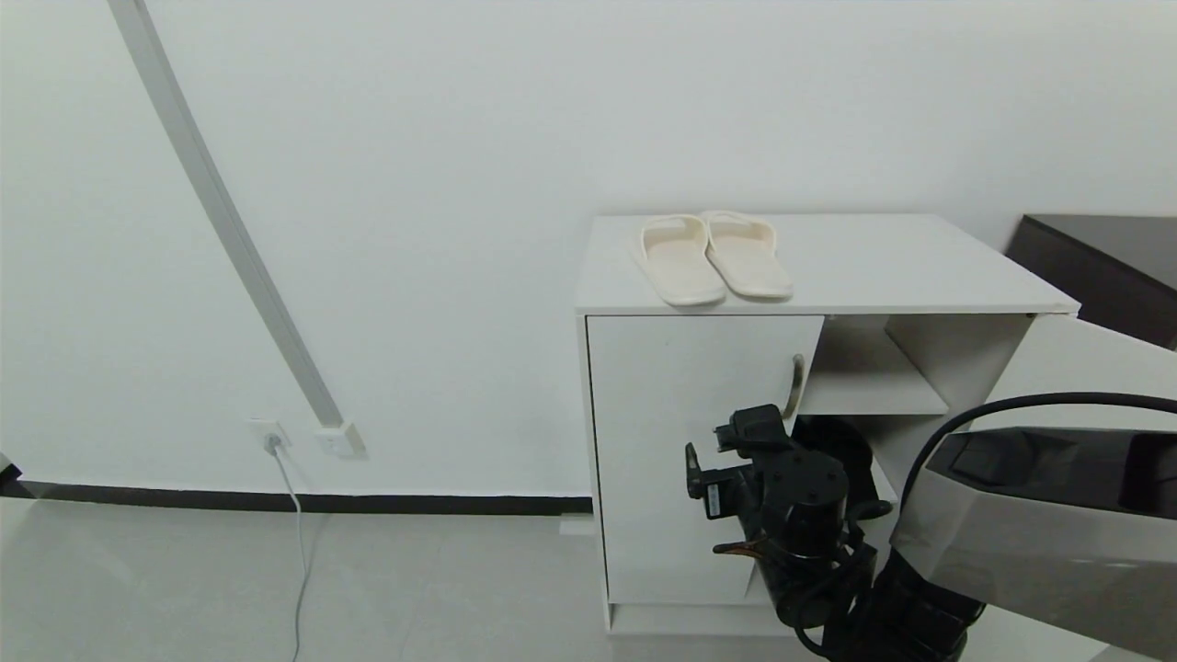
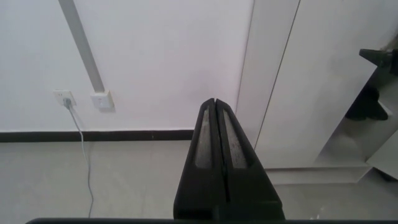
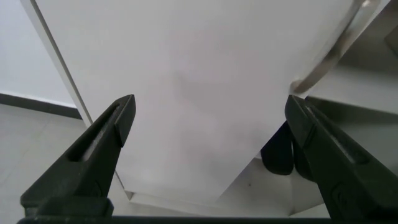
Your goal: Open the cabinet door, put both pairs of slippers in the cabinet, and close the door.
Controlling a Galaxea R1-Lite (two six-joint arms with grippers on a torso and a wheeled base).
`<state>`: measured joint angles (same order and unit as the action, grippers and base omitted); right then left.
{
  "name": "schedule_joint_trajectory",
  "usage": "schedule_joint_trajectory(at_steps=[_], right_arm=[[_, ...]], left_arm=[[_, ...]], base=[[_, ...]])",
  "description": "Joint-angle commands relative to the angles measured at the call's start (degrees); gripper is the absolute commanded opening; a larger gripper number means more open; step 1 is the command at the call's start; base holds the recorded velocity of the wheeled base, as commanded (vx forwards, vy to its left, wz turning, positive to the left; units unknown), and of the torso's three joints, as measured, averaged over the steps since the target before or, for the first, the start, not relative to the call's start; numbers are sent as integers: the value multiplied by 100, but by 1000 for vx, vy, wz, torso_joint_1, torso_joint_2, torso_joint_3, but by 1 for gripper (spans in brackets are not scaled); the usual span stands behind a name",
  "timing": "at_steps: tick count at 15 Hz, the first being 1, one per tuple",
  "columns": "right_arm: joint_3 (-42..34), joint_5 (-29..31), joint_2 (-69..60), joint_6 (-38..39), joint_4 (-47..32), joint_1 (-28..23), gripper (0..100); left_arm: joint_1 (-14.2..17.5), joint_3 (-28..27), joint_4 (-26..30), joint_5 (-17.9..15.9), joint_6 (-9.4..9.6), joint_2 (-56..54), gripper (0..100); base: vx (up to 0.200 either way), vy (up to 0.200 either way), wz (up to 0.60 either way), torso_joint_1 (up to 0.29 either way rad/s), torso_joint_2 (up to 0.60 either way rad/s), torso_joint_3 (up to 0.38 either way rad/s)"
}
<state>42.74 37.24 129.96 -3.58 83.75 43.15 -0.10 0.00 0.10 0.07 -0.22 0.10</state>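
A cream pair of slippers (image 1: 715, 256) lies side by side on top of the white cabinet (image 1: 874, 267). The cabinet's left door (image 1: 690, 460) is closed, with its curved metal handle (image 1: 795, 386) at the inner edge. The right door (image 1: 1085, 368) is swung open. My right gripper (image 1: 726, 446) hangs open in front of the left door's lower part, below the handle (image 3: 329, 50). A dark shape, perhaps a black slipper (image 3: 277, 152), sits in the lower compartment, partly hidden behind the arm. My left gripper (image 2: 214, 124) is shut on nothing, low beside the cabinet's left side.
A shelf (image 1: 864, 386) divides the open right half of the cabinet. A wall socket with a cable (image 1: 268, 437) and a slanted cable duct (image 1: 221, 211) are on the wall to the left. Dark furniture (image 1: 1103, 257) stands at the right. Bare floor (image 1: 276, 579) lies left of the cabinet.
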Motion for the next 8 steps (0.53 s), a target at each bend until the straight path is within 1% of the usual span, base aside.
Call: schedule_joint_trajectory(at_steps=[1, 8], right_arm=[[-11, 2, -6, -2, 1, 18, 100], [-82, -6, -50, -2, 36, 44, 100]], left_arm=[[1, 0, -1, 1, -4, 8, 0], [1, 0, -1, 1, -22, 8, 0]], base=[[0, 0, 0, 207, -525, -320], [0, 0, 0, 229, -558, -322]])
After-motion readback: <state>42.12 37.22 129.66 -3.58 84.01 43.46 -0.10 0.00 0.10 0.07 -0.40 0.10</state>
